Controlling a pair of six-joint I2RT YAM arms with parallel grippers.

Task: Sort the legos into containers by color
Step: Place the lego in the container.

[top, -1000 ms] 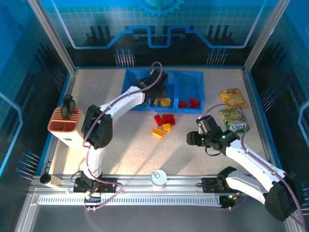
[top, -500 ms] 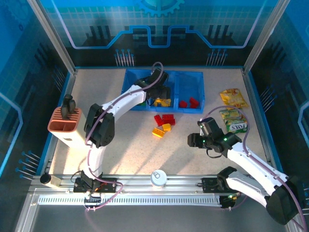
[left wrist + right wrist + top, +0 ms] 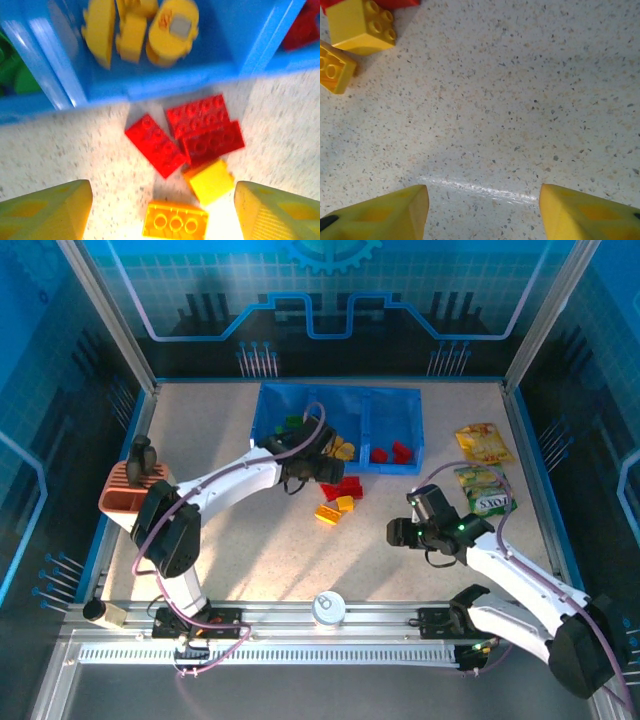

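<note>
The blue tray (image 3: 340,391) stands at the back, with green legos (image 3: 292,423) in its left compartment, yellow ones (image 3: 344,449) in the middle and red ones (image 3: 390,453) on the right. Loose red bricks (image 3: 343,487) and yellow bricks (image 3: 328,511) lie on the table just in front of it. My left gripper (image 3: 322,469) hangs open over this pile. In the left wrist view its fingers (image 3: 47,212) flank a yellow three-hole brick (image 3: 175,220), a small yellow brick (image 3: 210,181) and red bricks (image 3: 155,145). My right gripper (image 3: 400,532) is open over bare table, with yellow bricks (image 3: 362,25) ahead to its left.
A salmon ridged holder (image 3: 133,498) stands at the left edge. Yellow snack packets (image 3: 483,441) lie at the right, near the right arm. A white round cap (image 3: 328,607) sits by the front rail. The tray's front wall (image 3: 165,80) is close beyond the loose bricks.
My left gripper has opened and drawn back from above the tray's middle compartment to above the loose bricks. The right arm has barely moved.
</note>
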